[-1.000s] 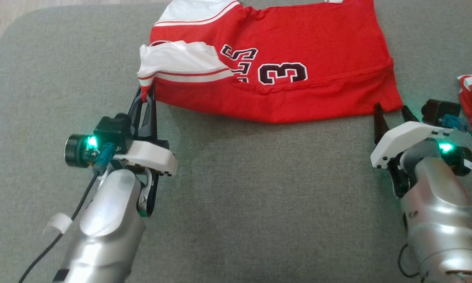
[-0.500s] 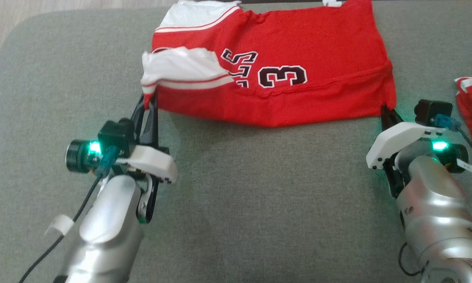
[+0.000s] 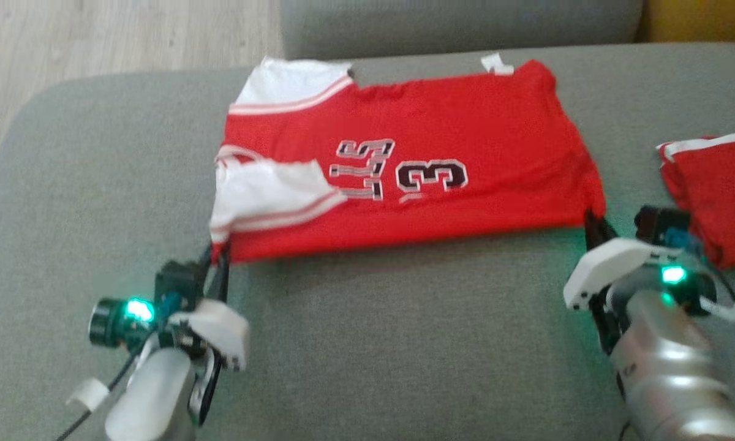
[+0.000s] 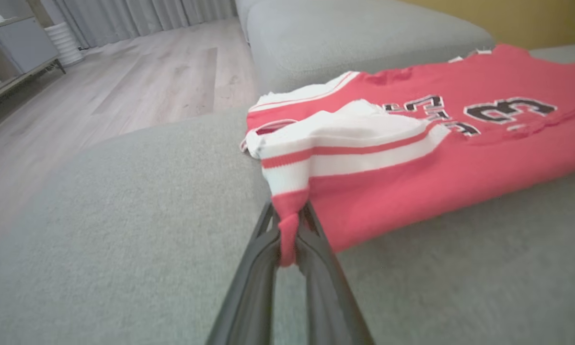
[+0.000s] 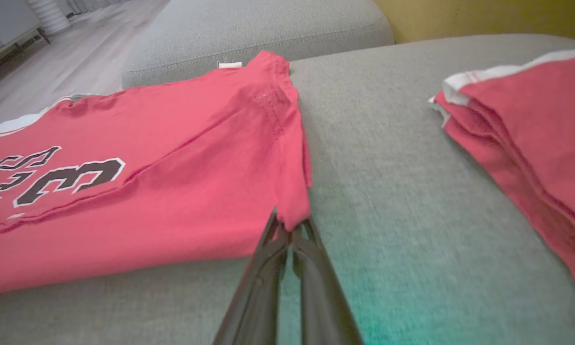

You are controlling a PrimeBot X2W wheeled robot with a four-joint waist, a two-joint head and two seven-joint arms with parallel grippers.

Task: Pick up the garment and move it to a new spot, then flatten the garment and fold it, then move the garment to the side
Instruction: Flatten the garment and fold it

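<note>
Matt cloth jersey [image 3: 465, 135], woven cushion [image 3: 404, 343]

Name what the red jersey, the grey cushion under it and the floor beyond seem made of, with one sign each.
Red jersey: thin soft cloth, likely synthetic mesh; drapes, tiny holes.
Grey cushion: matte woven upholstery; fine grainy texture.
Floor: pale wood or laminate; plank seams, grain.

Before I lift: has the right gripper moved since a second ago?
Yes, a little. The view shifted, and the right gripper moved a little too, still at the near right corner of the jersey, left of the folded garment; its jaws closed on it.
</note>
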